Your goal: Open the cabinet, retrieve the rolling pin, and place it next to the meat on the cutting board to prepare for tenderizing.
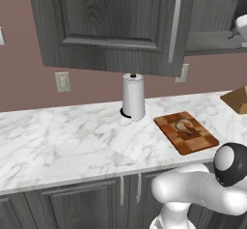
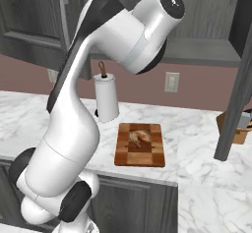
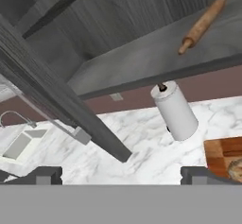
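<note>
My gripper (image 3: 121,175) hangs spread and empty above the glossy marble counter (image 1: 72,141), the meat (image 2: 138,136) curled on the checkered cutting board (image 2: 140,154) below, and beyond on the open cabinet (image 3: 142,57)'s grey shelf lies the rolling pin (image 3: 202,24), stiff, smooth, roll-prone wood, best pinched mid-barrel

arm (image 2: 74,129) raised, elbow bent high; end effector (image 3: 120,175) jaws spread wide; empty
</note>
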